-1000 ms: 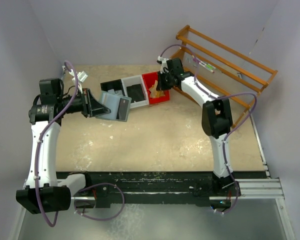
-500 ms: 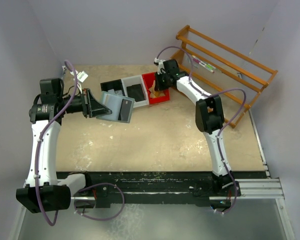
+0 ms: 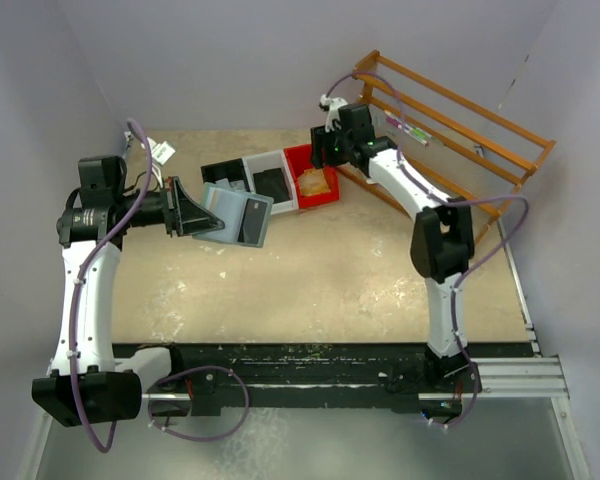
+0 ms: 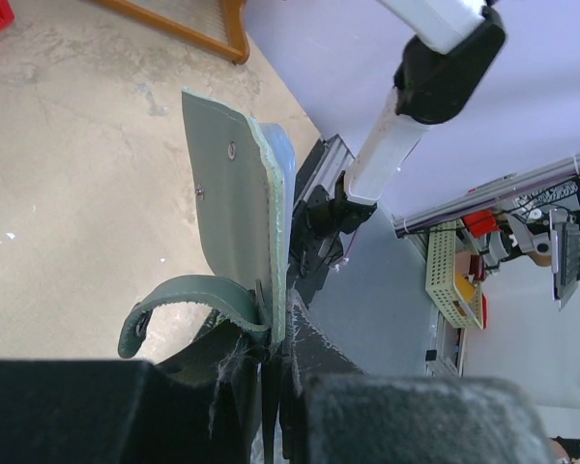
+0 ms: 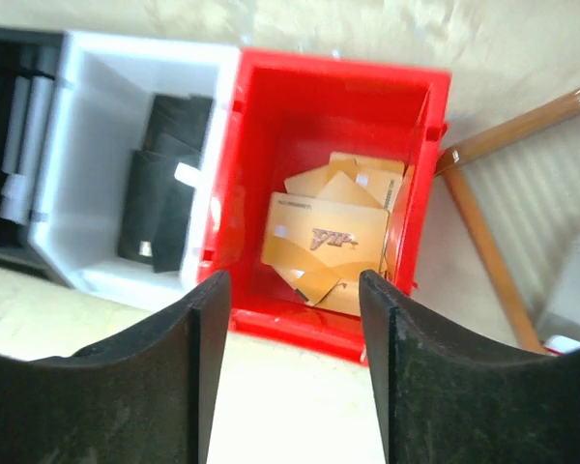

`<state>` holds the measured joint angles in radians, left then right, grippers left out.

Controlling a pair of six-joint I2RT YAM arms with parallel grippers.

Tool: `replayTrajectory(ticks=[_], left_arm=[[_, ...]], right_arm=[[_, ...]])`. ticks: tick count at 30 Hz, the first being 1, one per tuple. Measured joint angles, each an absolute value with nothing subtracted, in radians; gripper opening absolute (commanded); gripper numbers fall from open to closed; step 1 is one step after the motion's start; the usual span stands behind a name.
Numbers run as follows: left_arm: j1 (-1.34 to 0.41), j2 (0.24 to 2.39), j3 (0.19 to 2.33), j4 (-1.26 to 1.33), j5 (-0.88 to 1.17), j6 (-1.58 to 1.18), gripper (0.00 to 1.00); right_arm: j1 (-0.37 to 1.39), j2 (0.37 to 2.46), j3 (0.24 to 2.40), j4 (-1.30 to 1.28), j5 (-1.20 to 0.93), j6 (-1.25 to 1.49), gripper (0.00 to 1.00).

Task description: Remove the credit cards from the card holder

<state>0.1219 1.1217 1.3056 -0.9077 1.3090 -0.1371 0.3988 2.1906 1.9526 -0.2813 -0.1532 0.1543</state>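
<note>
Risk 1, slipping hold: the left gripper pinches only the bottom edge of the small pale mint-green folding card holder. The holder stands upright above the jaws, so I judge a tug on a pocket page could pull it free.
Risk 2, snagging tab: the curled green snap tab hangs loose just beside the left fingers, and an approaching finger could catch on it.
Risk 3, collision: the right gripper hovers low above the red plastic bin. A sideways departure could clip its rim or that of the pale grey plastic bin touching it.
Risk 4, miscount: the holder's open pages face upward in the top view, and a dark card still shows in one pocket.
Left gripper state: clamped on the card holder, holding it clear of the beige tabletop.
Right gripper state: jaws apart, with nothing between them.
Credit cards: several thin tan-orange rectangular cards lie in a loose heap inside the red bin, directly below the right fingers and apart from them.
Card holder position: just in front of the black and grey bins in the top view and well apart from the right gripper.
</note>
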Motion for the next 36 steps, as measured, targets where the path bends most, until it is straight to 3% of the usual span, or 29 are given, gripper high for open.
replayTrajectory(ticks=[5,10,14,18,25,29,36], left_arm=[[0.122,1.121,1.307,-0.906,1.331,-0.143,0.0],[0.122,1.116,1.309,-0.878,1.363,-0.173,0.0],[0.122,1.11,1.309,-0.835,1.39,-0.223,0.0],[0.122,1.1,1.309,-0.772,1.419,-0.287,0.0],[0.122,1.092,1.309,-0.689,1.45,-0.375,0.0],[0.122,1.092,1.309,-0.67,1.461,-0.392,0.0],[0.122,1.092,1.308,-0.659,1.468,-0.409,0.0]], right_arm=[[0.404,1.961,1.846,-0.226,-0.14,0.167,0.78],[0.409,1.663,1.542,-0.051,-0.315,0.271,0.99],[0.43,1.478,1.211,0.256,-0.527,0.47,1.0],[0.503,1.425,0.99,0.539,-0.646,0.672,1.0],[0.657,1.456,0.847,1.029,-0.715,1.001,1.0],[0.672,1.515,0.842,1.317,-0.717,1.16,0.87],[0.695,1.601,0.856,1.497,-0.716,1.286,0.36]])
